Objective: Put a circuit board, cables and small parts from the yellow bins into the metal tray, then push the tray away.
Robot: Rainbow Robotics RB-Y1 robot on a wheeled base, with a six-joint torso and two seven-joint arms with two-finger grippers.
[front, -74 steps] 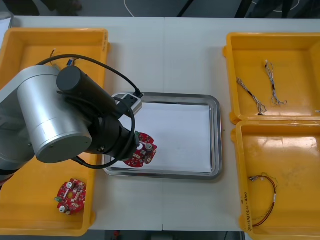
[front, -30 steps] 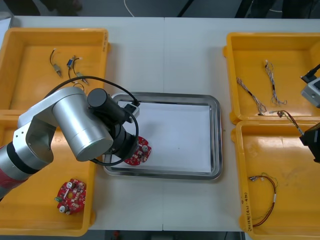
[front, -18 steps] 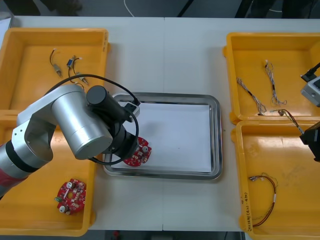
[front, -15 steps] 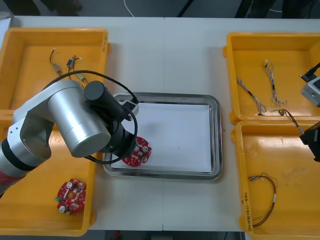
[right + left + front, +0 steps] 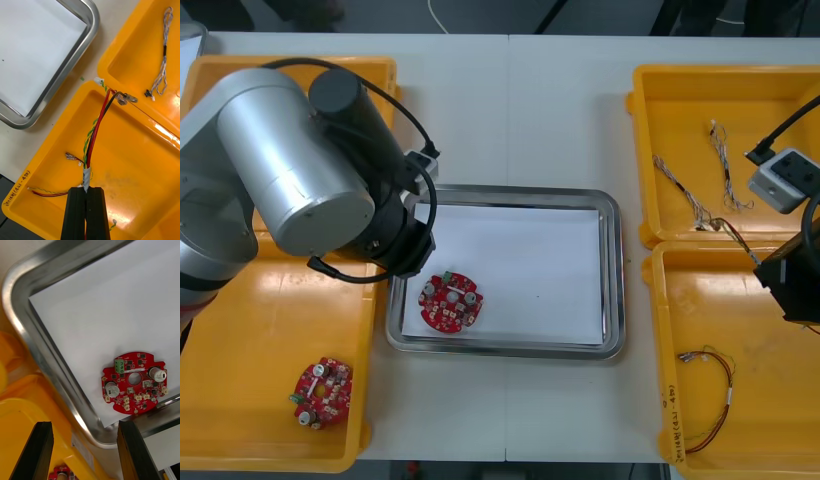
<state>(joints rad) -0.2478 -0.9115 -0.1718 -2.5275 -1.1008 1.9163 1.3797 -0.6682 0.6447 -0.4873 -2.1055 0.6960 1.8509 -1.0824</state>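
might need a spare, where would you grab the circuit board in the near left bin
Probably by its rim, straight from above, fingers across its far and near edges: the circuit board lies flat, parts up, near the tray-side yellow bin wall, cramping that side. The left gripper, open over the metal tray corner, is nearest; the right gripper is shut on a red and yellow cable.

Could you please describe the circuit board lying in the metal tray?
The circuit board is round and red, with a central hole, a green block, two silvery round parts and white connectors. It lies face up on the white lining in the near-left corner of the metal tray. The left gripper hovers beside it, jaws open, not touching.
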